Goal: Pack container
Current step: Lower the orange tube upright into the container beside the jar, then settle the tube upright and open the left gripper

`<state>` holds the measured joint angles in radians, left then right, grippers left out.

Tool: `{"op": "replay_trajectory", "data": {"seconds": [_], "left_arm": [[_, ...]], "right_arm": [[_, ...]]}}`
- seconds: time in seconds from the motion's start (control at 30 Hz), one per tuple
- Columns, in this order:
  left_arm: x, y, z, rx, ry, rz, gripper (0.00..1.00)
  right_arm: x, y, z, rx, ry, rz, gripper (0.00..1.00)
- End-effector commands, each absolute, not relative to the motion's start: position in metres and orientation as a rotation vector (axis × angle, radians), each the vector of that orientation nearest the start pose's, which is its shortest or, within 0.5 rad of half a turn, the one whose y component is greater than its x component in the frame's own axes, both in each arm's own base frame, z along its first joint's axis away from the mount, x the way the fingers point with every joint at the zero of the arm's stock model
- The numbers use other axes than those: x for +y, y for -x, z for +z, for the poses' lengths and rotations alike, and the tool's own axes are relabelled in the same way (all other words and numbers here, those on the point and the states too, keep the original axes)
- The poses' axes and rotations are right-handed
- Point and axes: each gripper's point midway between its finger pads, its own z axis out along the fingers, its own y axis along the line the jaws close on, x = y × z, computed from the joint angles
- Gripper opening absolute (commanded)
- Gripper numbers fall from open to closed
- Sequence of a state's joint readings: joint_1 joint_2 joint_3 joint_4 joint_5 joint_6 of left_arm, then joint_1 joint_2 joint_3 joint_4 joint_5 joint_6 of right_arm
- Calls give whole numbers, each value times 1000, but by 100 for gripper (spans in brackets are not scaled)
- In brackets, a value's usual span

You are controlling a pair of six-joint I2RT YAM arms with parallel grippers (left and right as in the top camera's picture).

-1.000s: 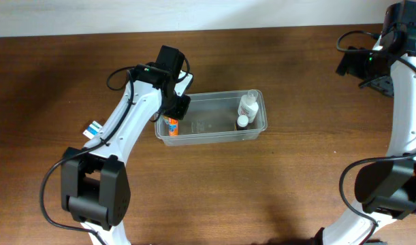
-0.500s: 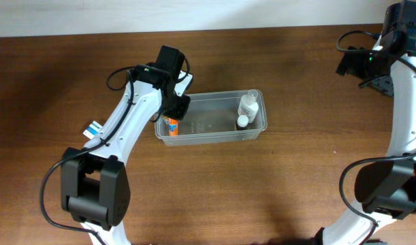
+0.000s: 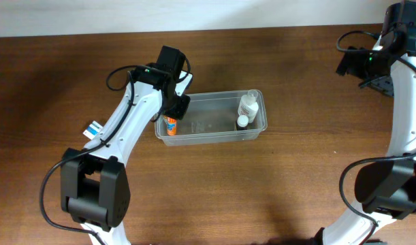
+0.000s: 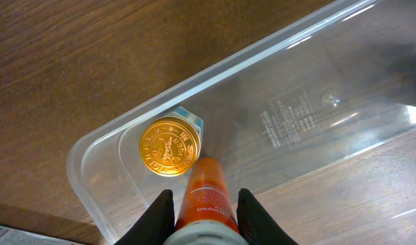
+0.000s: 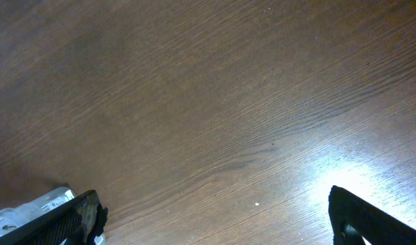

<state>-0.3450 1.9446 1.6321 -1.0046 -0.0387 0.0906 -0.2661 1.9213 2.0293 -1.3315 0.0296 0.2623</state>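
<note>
- The container (image 3: 214,122) lies flat on the bench (image 3: 296,184), long side running left to right. It is a clear tub with rounded corners and a rim, and the embossed print on its floor shows plainly in the left wrist view.
- The left gripper (image 4: 204,204) hangs over the container's left end, pointing down into it. Its two dark fingers (image 4: 160,214) press on either side of the orange bottle (image 4: 206,178), so it is clamped on that bottle.
- The orange bottle stands roughly upright inside the container's left end, near the front wall. From overhead it shows as an orange spot (image 3: 170,124) just below the gripper.
- A gold-capped jar (image 4: 169,146) stands upright in the container's left corner, just beside the orange bottle. Whether the two touch cannot be told. A strip of pale blue label shows under its lid.
- At the container's right end sit a larger white bottle (image 3: 247,105) and a small dark bottle with a white cap (image 3: 242,122), close together against the end wall.
- The middle of the container holds nothing but its own printed floor.
- The right gripper (image 5: 213,204) is well apart from the container, beyond its right end. Its fingers are spread wide with only bare bench between them.
- A small label slip (image 3: 93,128) lies on the bench left of the container, beside the left arm (image 3: 126,129).
</note>
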Motion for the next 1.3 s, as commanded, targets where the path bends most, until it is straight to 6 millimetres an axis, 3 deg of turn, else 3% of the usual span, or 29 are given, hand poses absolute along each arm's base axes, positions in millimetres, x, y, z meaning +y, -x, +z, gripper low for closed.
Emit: {"op": "replay_trajectory", "data": {"seconds": [0.0, 0.67, 1.0, 1.27], "left_arm": [[-128, -404, 93, 2837, -638, 77, 1], [-132, -410, 96, 2805, -629, 64, 1], [-160, -404, 121, 2715, -699, 34, 1], [-170, -400, 123, 2701, -732, 28, 1]], "right_arm": [[-122, -413, 234, 2645, -744, -53, 98], [-122, -413, 234, 2645, -744, -53, 98], [-122, -413, 234, 2645, -744, -53, 98], [-122, -413, 234, 2645, -744, -53, 98]]}}
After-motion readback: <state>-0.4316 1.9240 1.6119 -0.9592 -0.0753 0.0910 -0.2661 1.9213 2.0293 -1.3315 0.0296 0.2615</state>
